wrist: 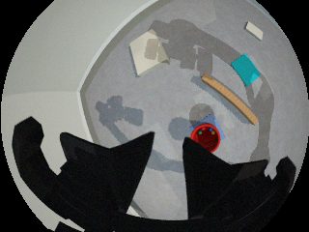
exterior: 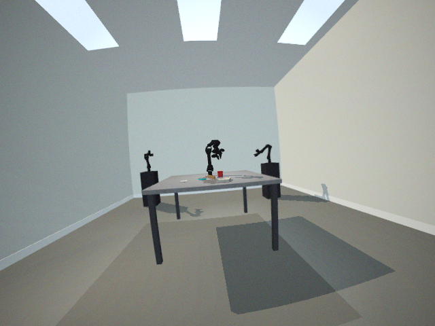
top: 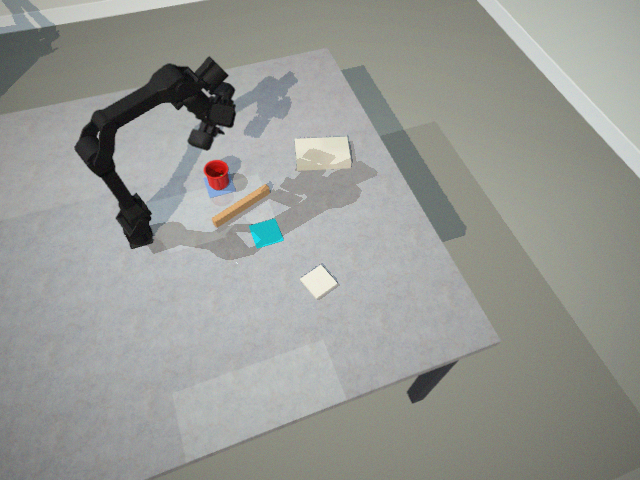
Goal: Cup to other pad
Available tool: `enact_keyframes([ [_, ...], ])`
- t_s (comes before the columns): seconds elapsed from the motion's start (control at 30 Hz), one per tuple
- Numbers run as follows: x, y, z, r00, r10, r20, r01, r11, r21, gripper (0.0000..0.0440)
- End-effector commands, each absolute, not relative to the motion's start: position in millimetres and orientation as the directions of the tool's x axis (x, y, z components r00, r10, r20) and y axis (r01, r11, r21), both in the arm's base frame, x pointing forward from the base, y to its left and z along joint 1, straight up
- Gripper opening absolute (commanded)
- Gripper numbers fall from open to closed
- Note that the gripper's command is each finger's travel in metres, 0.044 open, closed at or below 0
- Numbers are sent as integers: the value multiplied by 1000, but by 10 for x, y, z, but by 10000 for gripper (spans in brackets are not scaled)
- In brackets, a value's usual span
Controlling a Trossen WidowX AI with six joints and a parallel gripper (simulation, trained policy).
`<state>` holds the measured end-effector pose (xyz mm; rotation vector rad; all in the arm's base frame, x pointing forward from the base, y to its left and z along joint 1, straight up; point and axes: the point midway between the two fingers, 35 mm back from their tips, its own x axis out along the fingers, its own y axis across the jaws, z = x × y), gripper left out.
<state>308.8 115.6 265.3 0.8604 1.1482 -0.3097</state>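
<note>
A red cup (top: 217,178) (exterior: 220,174) (wrist: 208,141) stands upright on the blue pad (top: 221,193) (wrist: 210,120). Several small coloured marbles lie inside the cup, seen in the wrist view. The cyan pad (top: 266,233) (wrist: 245,70) lies bare on the table, beyond the wooden bar from the cup. My gripper (wrist: 169,138) is partly open, with a gap between its fingertips and nothing in it. It hangs well above the table, clear of the cup. In the wrist view the cup shows just past the tip of the right finger.
A wooden bar (top: 241,205) (wrist: 229,99) lies slantwise between the two pads. A large cream block (top: 322,153) (wrist: 146,55) lies toward the table's edge. A small cream block (top: 318,282) (wrist: 254,31) lies past the cyan pad. Arm shadows cross the table (top: 129,310).
</note>
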Motion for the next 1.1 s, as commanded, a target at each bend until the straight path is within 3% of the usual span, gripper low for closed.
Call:
enact_keyframes([
  [0.0, 3054, 1136, 2533, 351, 170, -921, 665, 647, 373, 141],
  [1.07, 2777, 954, 1695, -29, -42, -999, 789, 613, -48, 133],
])
